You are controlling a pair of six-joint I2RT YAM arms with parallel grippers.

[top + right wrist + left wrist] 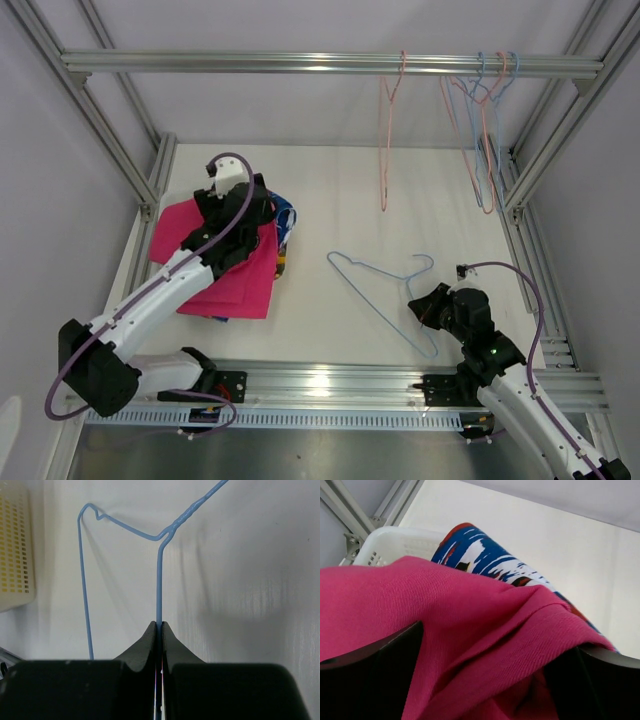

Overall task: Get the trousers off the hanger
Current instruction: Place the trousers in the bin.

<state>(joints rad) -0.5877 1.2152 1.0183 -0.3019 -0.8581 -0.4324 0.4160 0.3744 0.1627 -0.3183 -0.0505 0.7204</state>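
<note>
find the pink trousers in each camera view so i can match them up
Top external: pink trousers at left of the table.
Left wrist: filling the lower frame.
Right wrist: not in it, only the blue hanger.
Shared landmark: the blue-red-white patterned garment beside them.

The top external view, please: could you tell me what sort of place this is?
Probably a robotics lab test cell, not a home: an aluminium frame around a white table, wire hangers on its top rail, and two robot arms at its edge.
</note>
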